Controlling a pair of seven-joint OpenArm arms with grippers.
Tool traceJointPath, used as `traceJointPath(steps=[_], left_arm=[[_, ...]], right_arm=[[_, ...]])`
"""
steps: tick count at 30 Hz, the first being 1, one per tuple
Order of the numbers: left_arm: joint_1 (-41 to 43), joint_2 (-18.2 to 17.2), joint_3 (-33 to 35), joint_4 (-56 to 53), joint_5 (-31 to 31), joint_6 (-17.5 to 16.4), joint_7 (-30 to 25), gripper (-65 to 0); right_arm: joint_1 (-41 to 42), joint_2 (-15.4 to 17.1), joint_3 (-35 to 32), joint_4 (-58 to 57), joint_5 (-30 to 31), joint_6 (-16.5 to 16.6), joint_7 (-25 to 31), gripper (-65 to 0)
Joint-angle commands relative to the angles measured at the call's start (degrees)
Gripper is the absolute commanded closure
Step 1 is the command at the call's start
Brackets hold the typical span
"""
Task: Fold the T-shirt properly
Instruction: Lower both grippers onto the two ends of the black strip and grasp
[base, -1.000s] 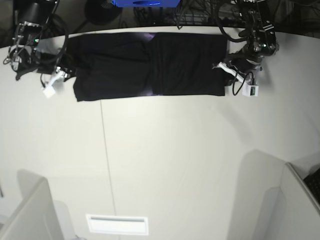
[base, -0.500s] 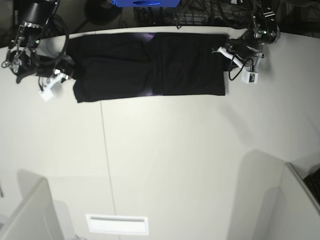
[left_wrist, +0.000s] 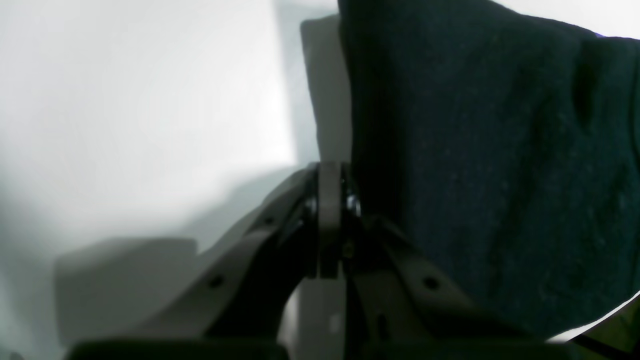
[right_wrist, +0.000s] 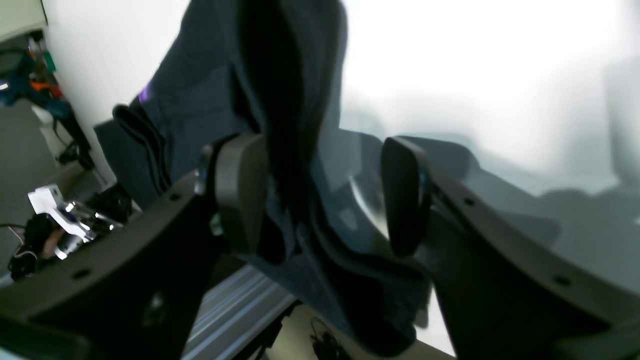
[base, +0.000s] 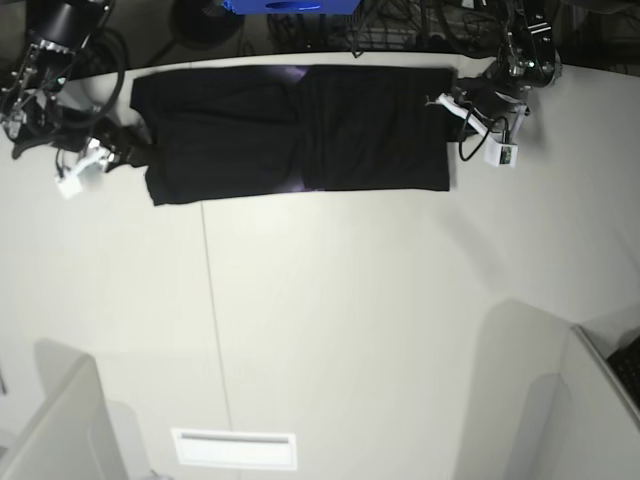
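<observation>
Base view: right gripper (base: 128, 143) spread around the T-shirt (base: 300, 130) edge, left gripper (base: 447, 102) clenched beside it, white table (base: 350, 320).

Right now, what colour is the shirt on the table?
Plain black short-sleeved cloth T-shirt; clearest in the base view.

We've got the T-shirt (base: 295, 130) stretched sideways along the table's (base: 350, 320) far edge, the right gripper (base: 118, 152) at its left end, the left gripper (base: 447, 103) just beside its right end.
</observation>
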Motion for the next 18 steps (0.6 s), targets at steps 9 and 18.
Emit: traceJointPath(steps=[9, 18], left_arm=[[-0.06, -0.23, 0.44, 0.49, 0.78, 0.5, 1.08, 0.0], [0.2, -0.41, 0.44, 0.22, 0.78, 0.5, 1.08, 0.0]], right_arm=[[0.34, -2.2, -3.69, 2.88, 1.15, 2.74, -2.38, -34.2], [0.43, -2.38, -5.45, 2.52, 0.88, 2.48, -2.16, -31.8]])
